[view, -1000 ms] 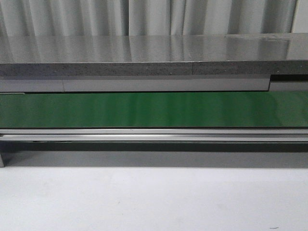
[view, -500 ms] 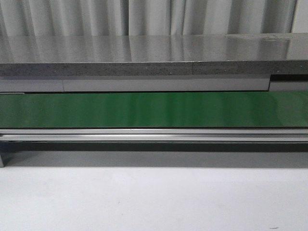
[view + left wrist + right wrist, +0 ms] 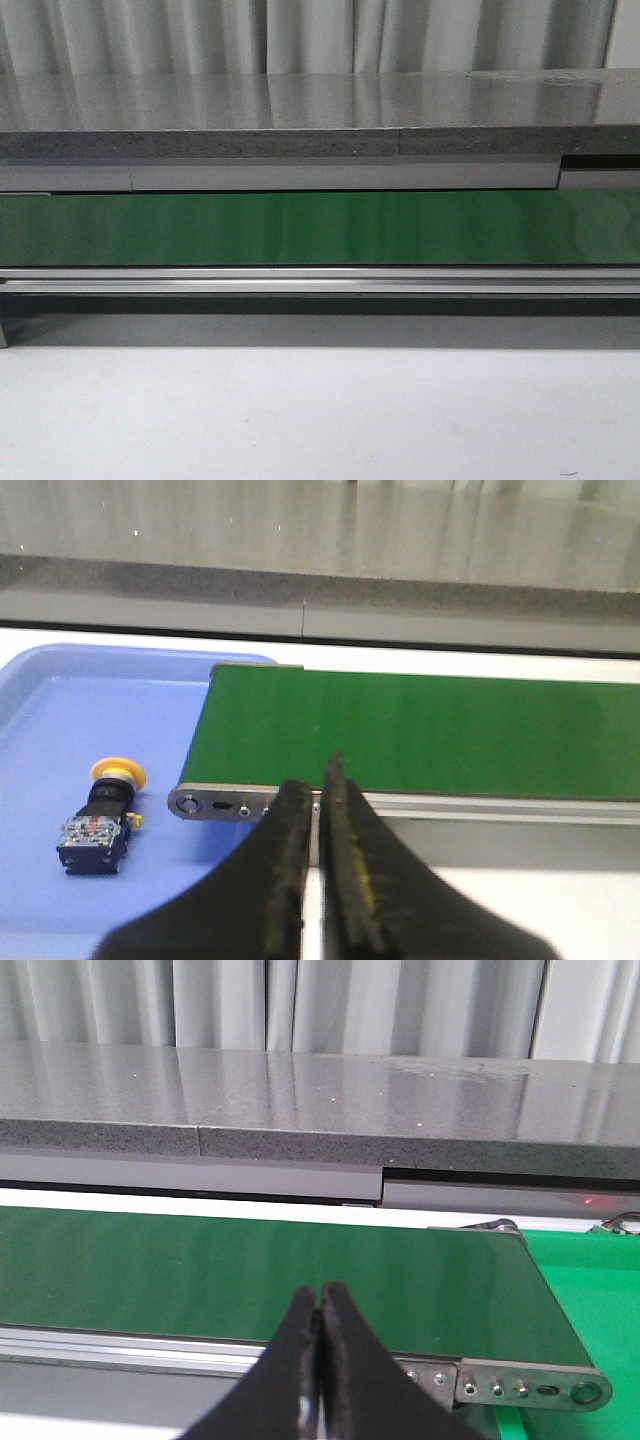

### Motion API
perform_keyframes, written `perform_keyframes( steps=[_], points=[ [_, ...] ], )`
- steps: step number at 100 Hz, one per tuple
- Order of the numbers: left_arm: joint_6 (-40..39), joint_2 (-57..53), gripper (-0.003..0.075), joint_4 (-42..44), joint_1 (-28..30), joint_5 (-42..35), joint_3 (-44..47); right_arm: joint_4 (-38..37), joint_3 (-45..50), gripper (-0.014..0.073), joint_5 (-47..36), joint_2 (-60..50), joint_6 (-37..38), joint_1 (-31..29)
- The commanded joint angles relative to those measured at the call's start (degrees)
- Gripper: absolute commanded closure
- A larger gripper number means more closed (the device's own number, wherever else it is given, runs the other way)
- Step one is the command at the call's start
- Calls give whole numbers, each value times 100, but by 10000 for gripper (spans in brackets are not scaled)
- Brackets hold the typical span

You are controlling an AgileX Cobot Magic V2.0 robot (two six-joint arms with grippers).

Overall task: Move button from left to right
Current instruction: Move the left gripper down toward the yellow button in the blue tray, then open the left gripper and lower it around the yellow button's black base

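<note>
Lying in blue tray (image 3: pixel 40 695), button (image 3: pixel 100 815), left tool (image 3: pixel 318 790) closed, empty

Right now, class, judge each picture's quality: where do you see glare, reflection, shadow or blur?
Front view: the grey countertop mirrors the curtains, the green belt shows pale sheen bands, and a shadow lies under the conveyor frame. Left wrist view: the gripper fingers are dark and soft-edged, while the button in the blue tray is fairly sharp. Right wrist view: the fingers are blurred and the countertop is glossy.
</note>
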Motion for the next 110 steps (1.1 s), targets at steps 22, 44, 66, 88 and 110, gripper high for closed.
perform_keyframes(
  steps=[22,44,66,88,110],
  points=[
    [-56,2075,715,-23,18,1707,-2049,-18,-6,662,-415,-106,-23,1],
    [-56,3088,715,-33,18,2260,-2750,-18,-6,662,-415,-106,-23,1],
    [-56,3387,715,-45,18,2328,-2806,-18,-6,662,-415,-106,-23,1],
    [-56,3387,715,-45,18,2385,-2806,-18,-6,662,-415,-106,-23,1],
    [-56,3387,561,-45,18,2398,-2806,-18,-6,662,-415,-106,-23,1]
  ],
)
